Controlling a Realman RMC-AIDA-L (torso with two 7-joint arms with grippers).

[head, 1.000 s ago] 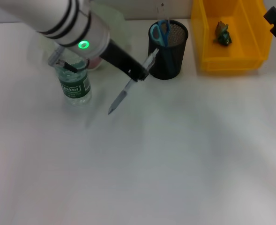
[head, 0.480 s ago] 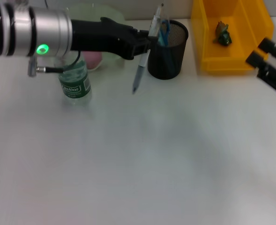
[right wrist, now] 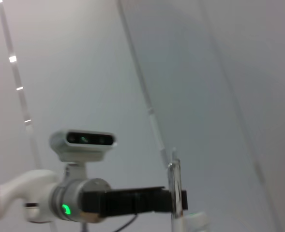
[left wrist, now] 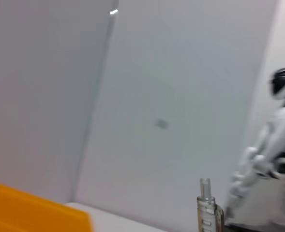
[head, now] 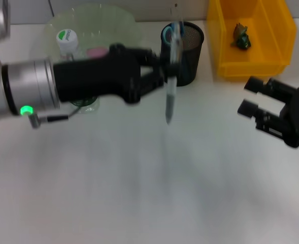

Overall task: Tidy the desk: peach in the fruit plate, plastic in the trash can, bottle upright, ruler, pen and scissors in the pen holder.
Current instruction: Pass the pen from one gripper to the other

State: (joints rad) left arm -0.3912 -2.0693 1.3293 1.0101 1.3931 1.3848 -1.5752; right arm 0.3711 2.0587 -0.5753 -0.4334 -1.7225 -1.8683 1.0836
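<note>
My left gripper [head: 162, 76] is shut on the pen [head: 170, 101], which hangs nearly upright just in front of the black mesh pen holder [head: 191, 51]. The pen's top [left wrist: 206, 205] also shows in the left wrist view. The right wrist view shows my left arm holding the pen [right wrist: 174, 193]. Blue-handled scissors [head: 166, 35] stand in the holder, and a thin pale strip [head: 176, 11], perhaps the ruler, rises from it. The bottle [head: 67, 38] stands upright behind my left arm. A pink peach [head: 95, 52] lies in the green fruit plate [head: 96, 20]. Crumpled plastic [head: 240, 35] lies in the yellow trash can [head: 251, 63]. My right gripper [head: 251, 96] hovers open at the right.
The yellow bin [left wrist: 31, 212] sits at the back right, next to the pen holder. The plate and bottle crowd the back left. White table surface stretches across the front.
My left arm has risen higher and swung the pen from tilted to nearly upright in front of the holder. My right gripper has come in from the right edge toward the middle.
</note>
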